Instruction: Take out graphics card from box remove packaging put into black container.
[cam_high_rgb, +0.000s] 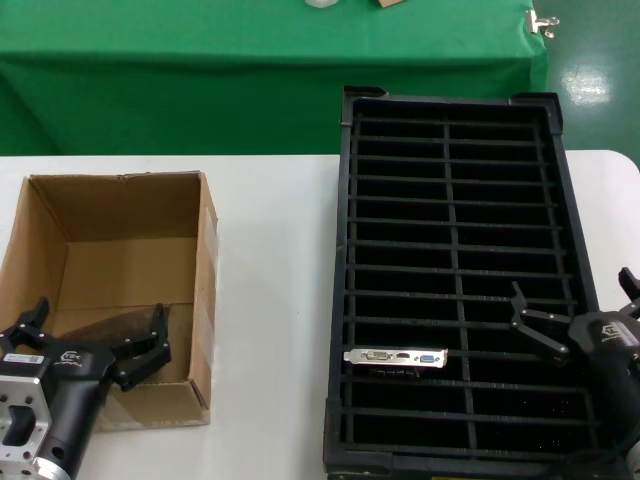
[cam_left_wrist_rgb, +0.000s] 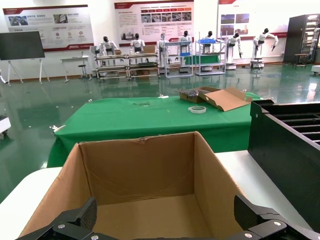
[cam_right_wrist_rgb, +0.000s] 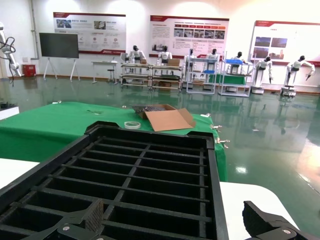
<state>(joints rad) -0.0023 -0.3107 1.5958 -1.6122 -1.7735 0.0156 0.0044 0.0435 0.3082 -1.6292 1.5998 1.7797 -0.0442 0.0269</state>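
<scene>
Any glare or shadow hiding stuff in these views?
Head view: tray slots are dark, yet the card's bracket reads clearly; box floor is partly in shadow. Left wrist view: the floor beyond reflects the lights; box interior evenly lit. Right wrist view: glossy floor glare, tray ribs legible.

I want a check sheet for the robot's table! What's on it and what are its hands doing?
Surface: white table, bare between the two containers.
Job's things: graphics card standing in a left-column slot of the black container; box is empty.
Clutter: nothing seen.
Grippers: left gripper over the box's near edge, jaws open, empty; right gripper over the container's right side, jaws open, empty.
Cables: nothing seen.
Surroundings: green-covered table behind, with cardboard and a tape roll; display robots beyond.
</scene>
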